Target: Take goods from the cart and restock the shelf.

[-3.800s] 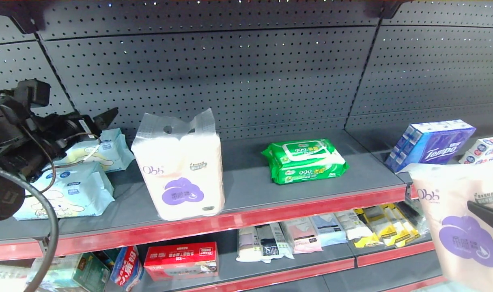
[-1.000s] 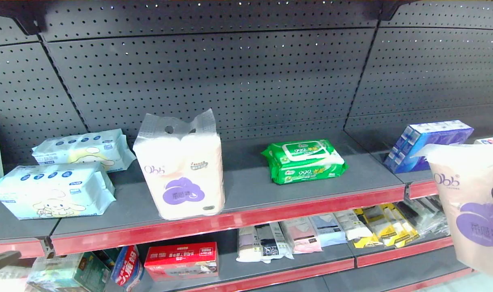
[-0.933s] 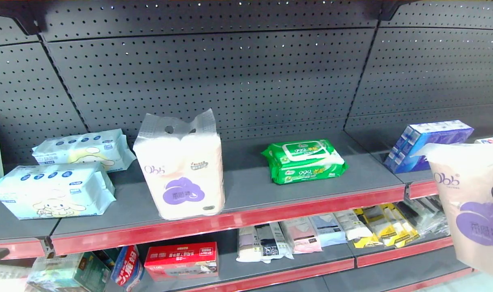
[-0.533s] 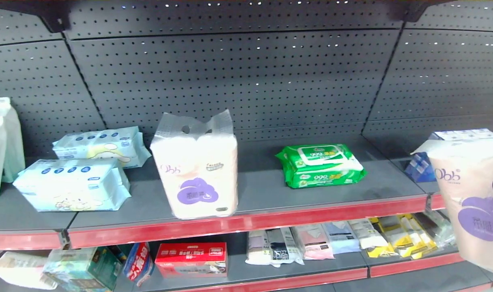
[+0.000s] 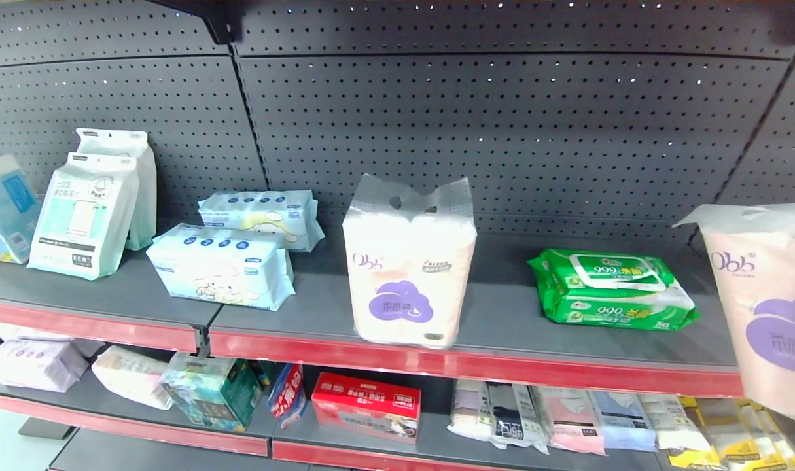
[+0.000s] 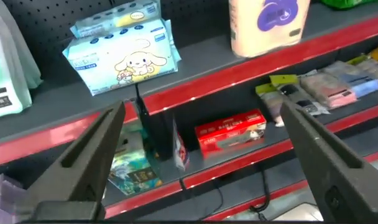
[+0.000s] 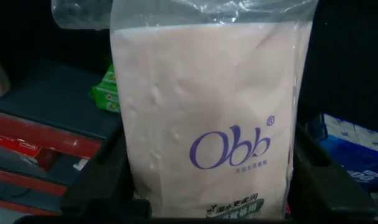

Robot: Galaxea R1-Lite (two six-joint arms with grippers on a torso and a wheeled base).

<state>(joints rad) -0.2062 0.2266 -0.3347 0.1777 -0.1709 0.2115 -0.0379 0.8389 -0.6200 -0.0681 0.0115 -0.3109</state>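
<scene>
A white paper-roll pack with a purple cloud print (image 5: 773, 307) hangs at the right edge of the head view, in front of the shelf. My right gripper (image 7: 211, 186) is shut on this pack (image 7: 207, 112), one dark finger on each side. A second, identical pack (image 5: 408, 261) stands upright on the grey shelf with the red front edge (image 5: 476, 366). My left gripper (image 6: 204, 155) is open and holds nothing; it is low in front of the shelf, facing the lower level.
Green wipes (image 5: 612, 290) lie right of the standing pack, light-blue tissue packs (image 5: 222, 265) to its left, and white pouches (image 5: 86, 216) farther left. The lower shelf holds a red box (image 5: 366, 405) and flat packets (image 5: 554, 418). Bare shelf lies between the standing pack and the wipes.
The head camera has turned left, so the whole shelf has slid right in the picture. My left arm, in the head view 3.8 s ago, has left it. The held pack stays at the right edge.
</scene>
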